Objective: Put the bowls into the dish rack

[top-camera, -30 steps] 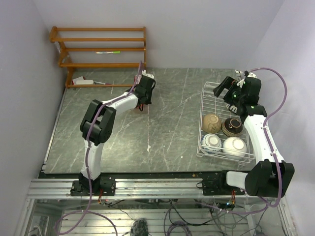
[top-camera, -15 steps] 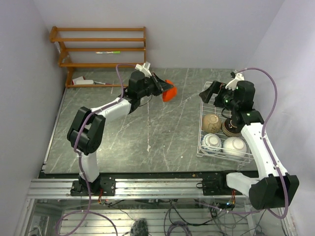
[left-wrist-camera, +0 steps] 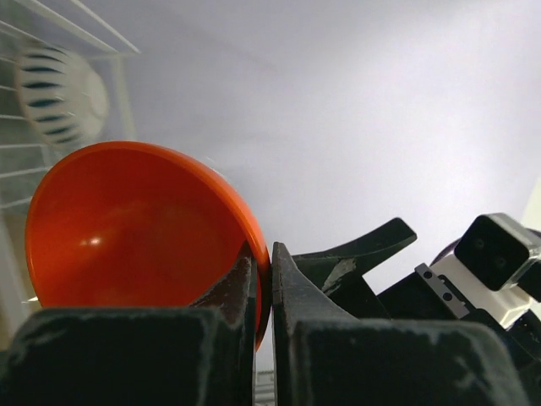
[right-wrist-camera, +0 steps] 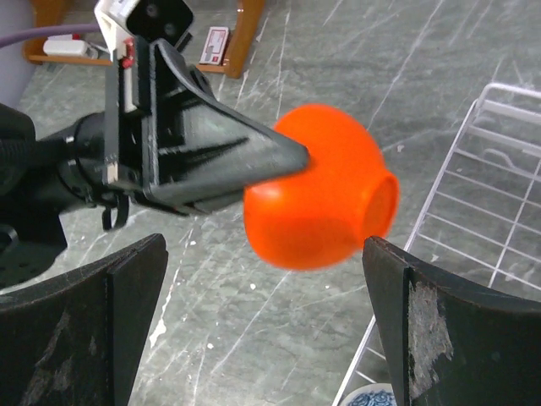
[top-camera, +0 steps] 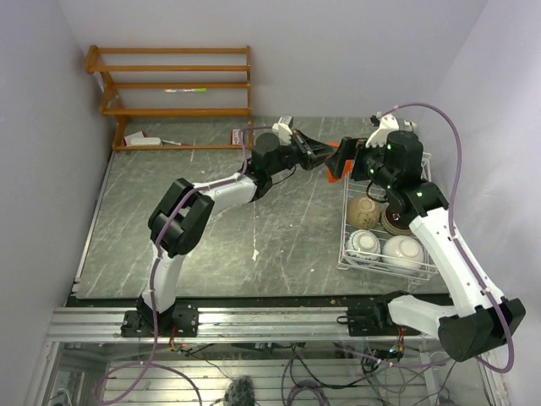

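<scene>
right wrist view has the orange-red bowl (right-wrist-camera: pixel 317 190) mid-frame, aloft left of the dish rack (right-wrist-camera: pixel 440 181), pinched only by its rim in the left gripper (right-wrist-camera: pixel 296 157) while the right gripper (right-wrist-camera: pixel 264 254) gapes wide facing it, so a mistimed handover could drop it.
</scene>
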You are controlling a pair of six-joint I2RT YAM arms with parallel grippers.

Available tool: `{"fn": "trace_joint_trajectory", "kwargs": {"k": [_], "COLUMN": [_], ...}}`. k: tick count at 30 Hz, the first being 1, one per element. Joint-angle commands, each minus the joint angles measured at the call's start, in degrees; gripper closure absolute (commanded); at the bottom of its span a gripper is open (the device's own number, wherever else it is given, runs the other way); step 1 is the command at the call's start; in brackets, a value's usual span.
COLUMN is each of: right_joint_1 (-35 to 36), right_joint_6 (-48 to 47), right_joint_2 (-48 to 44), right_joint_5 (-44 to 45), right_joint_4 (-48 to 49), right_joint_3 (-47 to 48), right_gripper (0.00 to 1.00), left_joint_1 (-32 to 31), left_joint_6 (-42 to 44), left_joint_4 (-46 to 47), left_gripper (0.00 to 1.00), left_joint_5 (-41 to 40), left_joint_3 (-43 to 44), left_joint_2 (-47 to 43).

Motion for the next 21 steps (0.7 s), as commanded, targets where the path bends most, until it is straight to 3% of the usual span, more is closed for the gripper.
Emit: {"fn": "trace_joint_trajectory", "kwargs": {"k": [1, 11, 21], "right_joint_1": [3.1, 6.5, 10.9], "right_joint_6": [-4.7, -3.8, -4.4], "right_joint_2": [2.2, 2.1, 2.2], "right_joint_5": [8.9, 21.9, 28.4], "right_joint_4": [-6.0, -12.0, -9.9], "right_joint_3": [5.1, 6.1, 4.6], "right_gripper": [0.0, 0.0, 0.0], "left_joint_1": [-1.4, -1.6, -2.3], "left_joint_6": [-6.1, -6.1, -6.0], "left_joint_4": [5.7, 3.2, 1.9], "left_gripper": [0.93, 0.93, 0.93], "left_joint_5": [0.4, 0.4, -1.0], "left_joint_3": [4.4, 7.0, 7.2], "left_joint_2": [1.4, 1.8, 1.6]}}
